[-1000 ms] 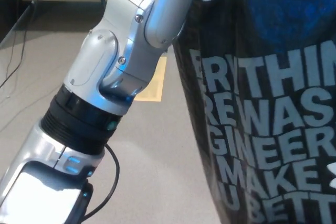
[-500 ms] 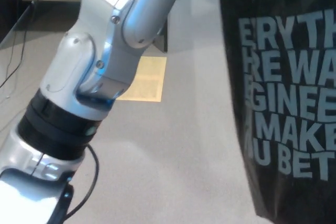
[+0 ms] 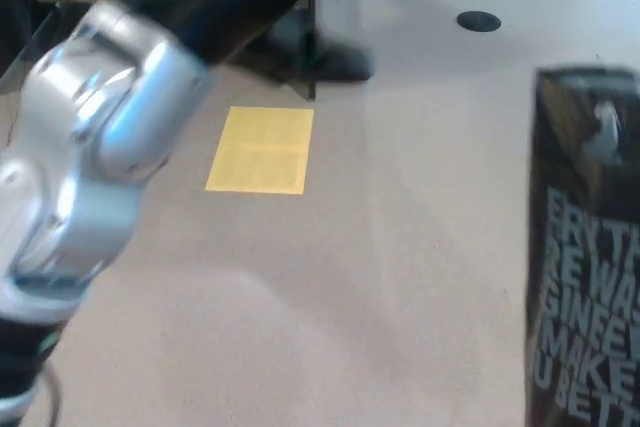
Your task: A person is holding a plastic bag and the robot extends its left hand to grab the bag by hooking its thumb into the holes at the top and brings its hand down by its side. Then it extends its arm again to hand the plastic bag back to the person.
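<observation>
I see the black plastic bag [image 3: 585, 247] standing tall at the picture's right edge, its long axis vertical, printed lettering facing me. My left arm [image 3: 90, 147] reaches up along the picture's left, well apart from it. My left hand is a dark blur at the top and my right hand is out of view, so I cannot tell their fingers' state.

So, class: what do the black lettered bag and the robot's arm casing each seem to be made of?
The bag looks like glossy black plastic film: a pale sheen near its top and printed grey lettering, though blur leaves it open. The arm casing looks like smooth silver metal or painted plastic, with bright highlights.
</observation>
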Motion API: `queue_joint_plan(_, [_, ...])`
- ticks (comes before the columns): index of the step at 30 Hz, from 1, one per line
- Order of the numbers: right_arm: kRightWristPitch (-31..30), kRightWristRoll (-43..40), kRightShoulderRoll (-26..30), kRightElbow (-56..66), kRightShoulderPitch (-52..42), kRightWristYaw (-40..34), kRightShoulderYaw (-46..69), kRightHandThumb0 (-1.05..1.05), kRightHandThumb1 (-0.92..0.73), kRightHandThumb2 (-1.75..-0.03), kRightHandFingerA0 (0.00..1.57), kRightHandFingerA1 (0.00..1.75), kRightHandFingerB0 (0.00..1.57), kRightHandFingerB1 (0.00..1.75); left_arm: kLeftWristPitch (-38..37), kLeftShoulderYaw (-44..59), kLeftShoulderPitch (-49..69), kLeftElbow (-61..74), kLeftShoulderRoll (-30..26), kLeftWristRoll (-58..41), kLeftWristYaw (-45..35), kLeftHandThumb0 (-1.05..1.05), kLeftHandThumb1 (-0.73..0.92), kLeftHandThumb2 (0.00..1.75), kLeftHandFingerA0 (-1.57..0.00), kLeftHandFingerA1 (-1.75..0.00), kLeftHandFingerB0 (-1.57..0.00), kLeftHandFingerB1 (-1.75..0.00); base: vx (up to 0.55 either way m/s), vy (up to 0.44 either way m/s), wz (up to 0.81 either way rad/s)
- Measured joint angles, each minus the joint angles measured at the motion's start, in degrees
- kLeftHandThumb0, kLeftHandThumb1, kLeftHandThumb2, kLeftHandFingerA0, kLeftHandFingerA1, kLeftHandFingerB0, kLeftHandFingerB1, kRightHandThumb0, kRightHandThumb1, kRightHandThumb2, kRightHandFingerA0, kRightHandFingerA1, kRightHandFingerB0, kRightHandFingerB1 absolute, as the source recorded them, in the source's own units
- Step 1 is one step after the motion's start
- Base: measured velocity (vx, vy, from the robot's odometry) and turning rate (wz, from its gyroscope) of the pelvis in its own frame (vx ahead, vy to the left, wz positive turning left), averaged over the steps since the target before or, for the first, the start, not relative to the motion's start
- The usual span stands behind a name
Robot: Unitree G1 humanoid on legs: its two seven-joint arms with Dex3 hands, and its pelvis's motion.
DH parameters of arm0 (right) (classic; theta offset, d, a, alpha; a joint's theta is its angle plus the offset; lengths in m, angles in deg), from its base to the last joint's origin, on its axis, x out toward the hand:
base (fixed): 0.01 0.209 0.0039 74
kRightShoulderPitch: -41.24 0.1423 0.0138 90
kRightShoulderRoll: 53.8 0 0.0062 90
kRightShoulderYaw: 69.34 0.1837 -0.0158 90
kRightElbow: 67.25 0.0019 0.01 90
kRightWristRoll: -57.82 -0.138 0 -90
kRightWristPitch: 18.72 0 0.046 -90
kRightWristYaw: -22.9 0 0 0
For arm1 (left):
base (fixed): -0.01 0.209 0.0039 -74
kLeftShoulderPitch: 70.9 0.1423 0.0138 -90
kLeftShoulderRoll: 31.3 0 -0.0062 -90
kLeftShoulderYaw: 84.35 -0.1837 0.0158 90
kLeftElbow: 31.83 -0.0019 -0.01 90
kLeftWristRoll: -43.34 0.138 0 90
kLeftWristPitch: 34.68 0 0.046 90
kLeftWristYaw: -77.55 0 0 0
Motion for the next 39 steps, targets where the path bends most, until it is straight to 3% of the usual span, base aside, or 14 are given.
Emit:
queue_joint_plan(1, [-0.04,0.00,0.00,0.00,0.01,0.00,-0.06,-0.35,-0.72,-0.62,0.74,0.50,0.56,0.41,0.00,0.79,2.78,1.01,-1.12,-0.40,-0.68,-0.75,0.42,0.84,0.00,-0.02,0.00,0.00,0.00,0.000,0.00])
queue_joint_plan(7, [-0.07,0.03,0.00,0.02,0.14,0.01,-0.35,-0.36,-0.73,-0.62,0.72,0.50,0.55,0.41,-0.92,4.74,16.79,2.68,-3.34,-2.01,-1.26,-0.79,0.46,0.55,-0.05,-0.32,0.00,-0.14,0.00,0.000,0.00])
queue_joint_plan(11, [-0.05,0.03,0.00,-0.03,0.23,0.01,-0.64,-0.36,-0.73,-0.62,0.73,0.52,0.57,0.42,-3.11,7.35,27.52,2.01,-3.34,-3.29,-0.30,-0.66,0.38,0.82,-0.04,-0.23,0.00,-0.12,0.00,0.000,0.00])
queue_joint_plan(14, [-0.05,0.03,0.00,-0.11,0.32,0.01,-0.69,-0.36,-0.73,-0.62,0.71,0.49,0.56,0.41,-5.18,9.38,35.03,0.28,-3.02,-4.33,0.90,-0.65,0.40,0.79,-0.07,-0.23,0.00,-0.14,0.00,0.000,0.00])
queue_joint_plan(15, [-0.07,0.03,-0.01,-0.12,0.35,0.01,-0.70,-0.38,-0.73,-0.61,0.71,0.48,0.56,0.40,-6.12,10.21,37.89,-1.08,-2.76,-4.79,1.56,-0.68,0.43,0.55,-0.11,-0.29,0.00,-0.25,0.00,0.000,0.00])
queue_joint_plan(17, [-0.07,0.02,-0.01,-0.13,0.38,0.01,-0.70,-0.38,-0.73,-0.61,0.70,0.48,0.57,0.41,-8.03,11.49,42.48,-4.18,-2.23,-5.45,3.05,-0.61,0.38,0.77,-0.08,-0.36,0.00,-0.20,0.00,0.000,0.00])
queue_joint_plan(18, [-0.07,0.02,-0.01,-0.14,0.37,0.00,-0.70,-0.38,-0.73,-0.61,0.70,0.48,0.56,0.40,-8.51,11.77,43.62,-5.12,-2.01,-5.59,3.45,-0.64,0.45,0.54,-0.14,-0.30,-0.01,-0.25,0.00,0.000,0.00])
queue_joint_plan(22, [-0.06,0.02,-0.04,-0.21,0.44,0.01,-0.71,-0.38,-0.73,-0.62,0.71,0.49,0.54,0.40,-13.00,13.70,51.30,-13.82,-0.24,-6.55,7.15,-0.61,0.39,0.72,-0.11,-0.41,-0.05,-0.24,0.00,0.000,0.00])
queue_joint_plan(23, [-0.06,0.02,-0.04,-0.22,0.45,0.00,-0.71,-0.43,-0.62,-0.84,0.64,0.59,0.50,0.52,-13.76,13.97,52.38,-15.62,0.06,-6.71,7.90,-0.32,0.22,0.82,0.00,-0.49,0.00,-0.49,0.00,0.000,0.00])
queue_joint_plan(27, [-0.07,0.02,-0.05,-0.21,0.49,0.01,-0.71,-0.42,-0.62,-0.84,0.63,0.60,0.50,0.53,-16.82,14.50,55.77,-24.67,1.08,-6.91,11.60,-0.30,0.26,0.84,-0.01,-0.49,0.00,-0.50,0.00,0.000,0.00])
queue_joint_plan(28, [-0.07,0.02,-0.06,-0.20,0.51,0.01,-0.71,-0.37,-0.74,-0.61,0.70,0.48,0.54,0.40,-17.36,14.50,56.14,-26.78,1.12,-6.90,12.40,-0.58,0.39,0.69,-0.15,-0.43,-0.07,-0.28,0.00,0.000,0.00])
queue_joint_plan(30, [-0.07,0.02,-0.07,-0.20,0.54,0.01,-0.71,-0.43,-0.62,-0.84,0.62,0.59,0.49,0.52,-18.46,14.49,56.85,-31.44,1.15,-6.88,14.30,-0.60,0.41,0.71,-0.16,-0.43,-0.07,-0.32,0.00,0.000,0.00])
queue_joint_plan(36, [-0.10,0.02,-0.13,-0.15,1.05,0.01,-0.70,-0.42,-0.61,-0.84,0.66,0.62,0.50,0.53,-21.11,14.30,56.19,-44.12,1.25,-6.86,19.33,-0.59,0.41,0.68,-0.22,-0.41,-0.12,-0.35,0.00,0.000,0.00])
queue_joint_plan(39, [-0.13,0.01,-0.19,-0.16,2.27,0.01,-0.68,-0.37,-0.73,-0.61,0.70,0.49,0.56,0.41,-23.54,14.65,54.16,-52.82,1.58,-7.19,22.53,-0.56,0.40,0.67,-0.25,-0.44,-0.11,-0.35,0.00,0.000,0.00])
